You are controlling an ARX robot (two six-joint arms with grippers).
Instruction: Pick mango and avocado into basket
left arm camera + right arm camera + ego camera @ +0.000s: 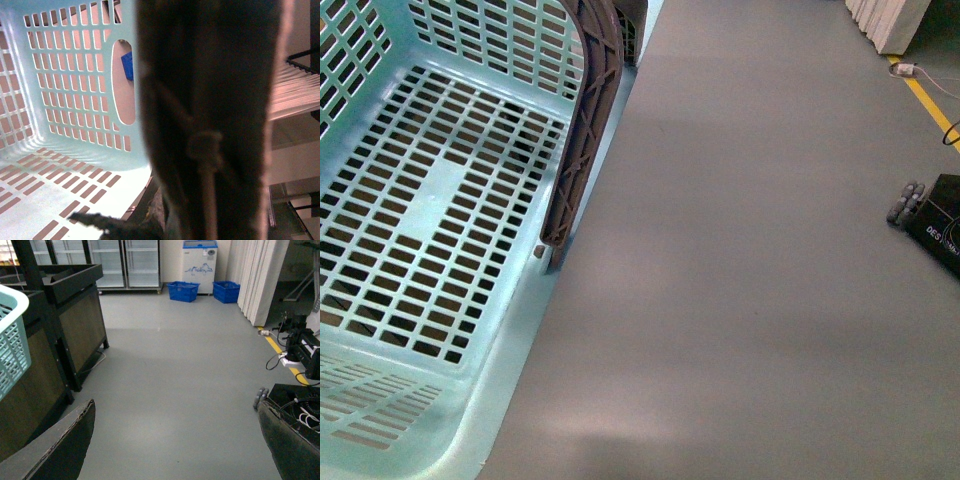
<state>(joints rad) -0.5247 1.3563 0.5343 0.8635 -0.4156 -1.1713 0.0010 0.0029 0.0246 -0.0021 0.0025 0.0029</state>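
Nothing in the basket (445,200) yet; no mango or avocado in sight. Right gripper (176,405) wide open, off to the basket's side. Left gripper behind the basket's brown handle (585,130): open or shut, cannot tell. Find the fruit first, then grab gently.

Empty teal basket (440,420) at left, brown handle (585,130) upright, grey floor (740,280) beside

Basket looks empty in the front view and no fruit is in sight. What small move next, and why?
Probably pan the right arm toward the dark display stands to look for fruit. The basket shows a bare floor, neither task fruit shows in any view, and the right gripper is open and holding nothing.
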